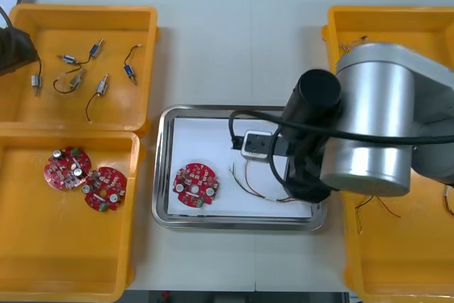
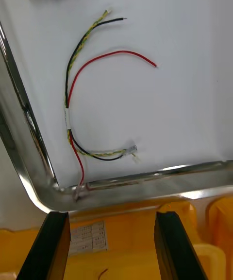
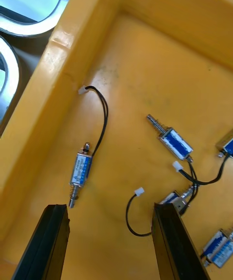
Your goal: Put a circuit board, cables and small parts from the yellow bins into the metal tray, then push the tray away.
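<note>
The metal tray (image 1: 234,223), white inside, holds a round red circuit board (image 1: 196,184) and a red and yellow cable (image 1: 250,184). In the right wrist view my right gripper (image 2: 111,243) stands open and empty just outside the tray's rim (image 2: 29,163), over a yellow bin. The cable (image 2: 73,90) lies loose on the white floor beyond the fingers. My left gripper (image 3: 109,238) is open over the far left bin (image 3: 145,66), with a small metal part (image 3: 80,168) on a black lead lying just ahead of its fingers. The right arm (image 1: 369,125) covers the tray's right end.
The far left bin (image 1: 78,15) holds several small metal parts (image 1: 78,76). Two more circuit boards (image 1: 85,179) lie in the near left bin (image 1: 64,260). Two yellow bins (image 1: 397,15) stand at the right, one with cables (image 1: 376,204). The left arm (image 1: 14,51) shows at the left edge.
</note>
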`<state>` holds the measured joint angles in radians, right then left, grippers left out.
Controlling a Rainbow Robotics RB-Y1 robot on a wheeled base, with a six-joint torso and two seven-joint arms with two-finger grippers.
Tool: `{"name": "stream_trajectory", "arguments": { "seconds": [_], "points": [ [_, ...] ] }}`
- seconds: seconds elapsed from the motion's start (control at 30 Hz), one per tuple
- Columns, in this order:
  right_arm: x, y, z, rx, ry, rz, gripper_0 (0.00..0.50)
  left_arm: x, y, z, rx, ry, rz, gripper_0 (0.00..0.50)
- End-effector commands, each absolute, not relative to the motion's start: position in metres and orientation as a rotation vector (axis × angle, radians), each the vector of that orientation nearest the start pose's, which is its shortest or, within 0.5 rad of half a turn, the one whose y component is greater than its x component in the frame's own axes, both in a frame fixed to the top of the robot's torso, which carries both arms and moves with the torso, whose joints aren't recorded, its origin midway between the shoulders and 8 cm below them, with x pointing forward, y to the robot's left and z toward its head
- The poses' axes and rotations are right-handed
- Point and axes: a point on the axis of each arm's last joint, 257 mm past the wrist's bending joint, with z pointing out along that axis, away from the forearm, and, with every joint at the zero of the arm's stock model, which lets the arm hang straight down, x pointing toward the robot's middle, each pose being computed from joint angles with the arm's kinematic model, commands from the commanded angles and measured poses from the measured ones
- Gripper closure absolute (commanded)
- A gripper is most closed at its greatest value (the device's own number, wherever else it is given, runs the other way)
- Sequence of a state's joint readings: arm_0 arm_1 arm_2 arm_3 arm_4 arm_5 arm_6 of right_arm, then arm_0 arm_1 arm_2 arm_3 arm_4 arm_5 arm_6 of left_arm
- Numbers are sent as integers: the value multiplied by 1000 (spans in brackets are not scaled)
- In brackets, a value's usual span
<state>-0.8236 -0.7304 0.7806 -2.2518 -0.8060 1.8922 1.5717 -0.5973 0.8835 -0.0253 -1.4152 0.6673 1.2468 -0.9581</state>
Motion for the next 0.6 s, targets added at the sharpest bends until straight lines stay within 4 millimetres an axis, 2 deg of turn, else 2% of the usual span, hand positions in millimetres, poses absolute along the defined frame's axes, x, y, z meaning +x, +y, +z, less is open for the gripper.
{"name": "stream_trajectory", "arguments": {
  "seconds": [0.03,0.07,0.13,0.33,0.5,0.6],
  "points": [
    [382,-116,-143,-1537,2208,-311,0,584,453,-136,-497,2241,-23,0],
    [382,-116,-143,-1537,2208,-311,0,584,453,-136,-497,2241,-23,0],
    [391,-116,-122,-1465,2200,-274,0,583,455,-145,-485,2236,-13,0],
    [408,-124,-92,-1329,2192,-246,0,581,455,-159,-464,2246,4,0],
    [421,-153,-73,-1189,2227,-236,0,585,457,-169,-442,2238,28,0],
    [428,-178,-64,-1086,2277,-204,0,589,458,-176,-428,2228,31,0]
  ]
}}
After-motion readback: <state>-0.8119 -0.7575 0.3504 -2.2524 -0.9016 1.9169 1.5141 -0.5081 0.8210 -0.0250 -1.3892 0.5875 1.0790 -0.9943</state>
